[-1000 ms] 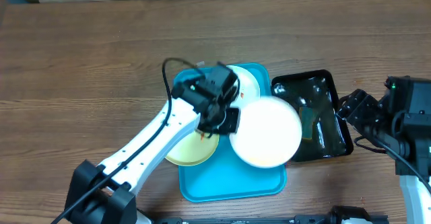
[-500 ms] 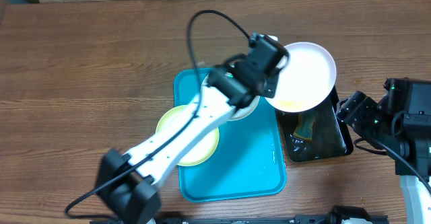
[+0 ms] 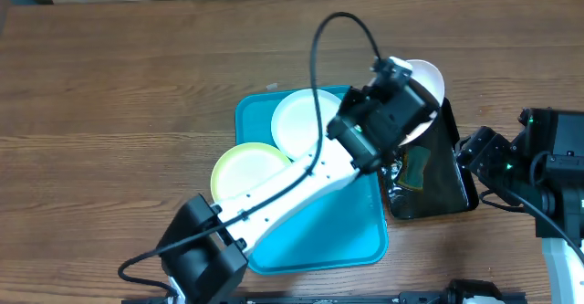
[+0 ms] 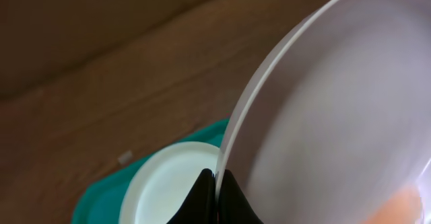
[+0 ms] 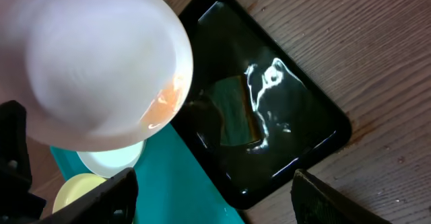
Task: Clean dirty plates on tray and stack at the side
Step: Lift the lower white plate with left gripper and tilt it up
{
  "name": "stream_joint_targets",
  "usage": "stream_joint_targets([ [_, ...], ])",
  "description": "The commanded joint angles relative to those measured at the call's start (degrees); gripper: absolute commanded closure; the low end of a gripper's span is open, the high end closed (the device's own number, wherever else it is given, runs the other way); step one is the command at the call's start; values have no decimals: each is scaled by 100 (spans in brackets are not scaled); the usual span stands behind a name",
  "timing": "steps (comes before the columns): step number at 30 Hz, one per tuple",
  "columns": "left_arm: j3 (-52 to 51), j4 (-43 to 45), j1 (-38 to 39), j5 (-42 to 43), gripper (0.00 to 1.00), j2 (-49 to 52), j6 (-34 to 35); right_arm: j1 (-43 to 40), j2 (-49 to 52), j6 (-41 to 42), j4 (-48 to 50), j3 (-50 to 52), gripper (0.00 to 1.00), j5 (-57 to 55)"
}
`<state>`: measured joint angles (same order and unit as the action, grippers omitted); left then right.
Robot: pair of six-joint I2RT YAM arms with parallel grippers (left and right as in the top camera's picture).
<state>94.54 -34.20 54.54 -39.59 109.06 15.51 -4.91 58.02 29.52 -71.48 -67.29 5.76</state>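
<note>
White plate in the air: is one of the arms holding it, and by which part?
Yes. The left gripper pinches the white plate by its rim, holding it tilted near the black tray. The right gripper is open and holds nothing.

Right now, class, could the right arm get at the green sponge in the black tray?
Probably yes. The open right gripper faces the black tray, and the green sponge lies uncovered; the white plate in the left gripper overhangs only a far corner.
</note>
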Motion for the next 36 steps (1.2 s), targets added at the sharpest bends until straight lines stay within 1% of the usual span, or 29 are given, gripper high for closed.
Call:
stream_joint_targets([
  [1, 101, 155, 328, -1167, 96, -83, -765, -44, -37, -109, 20, -70, 25, 35],
  [4, 101, 411, 514, -1506, 96, -83, -1156, -44, -37, -109, 20, -72, 25, 33],
  [7, 101, 616, 643, -1851, 96, -83, -1349, -44, -37, -109, 15, -72, 25, 35],
  [11, 101, 839, 704, -2002, 96, -83, -1561, -44, -37, -109, 13, -72, 25, 35],
  [15, 101, 1008, 704, -2253, 96, -85, -1585, -44, -37, -109, 13, -72, 25, 35],
  [20, 101, 1029, 706, -2249, 96, -85, -1731, -44, -37, -109, 13, -72, 25, 35],
  [27, 101, 1023, 713, -2247, 96, -85, -1718, -44, -37, -109, -31, -70, 25, 35],
  [28, 98, 977, 710, -2247, 96, -83, -1655, -44, -37, -109, -39, -72, 25, 35],
  [30, 98, 732, 686, -2170, 96, -83, -1246, -44, -37, -109, -42, -72, 25, 35],
  [32, 98, 413, 608, -1895, 96, -83, -896, -44, -37, -107, -42, -72, 25, 35],
  [34, 118, 262, 544, -1974, 96, -109, -737, -44, -37, -109, -44, -72, 25, 35],
  [36, 175, 76, 544, -2006, 96, -210, -400, -44, -37, -109, -52, -72, 25, 33],
])
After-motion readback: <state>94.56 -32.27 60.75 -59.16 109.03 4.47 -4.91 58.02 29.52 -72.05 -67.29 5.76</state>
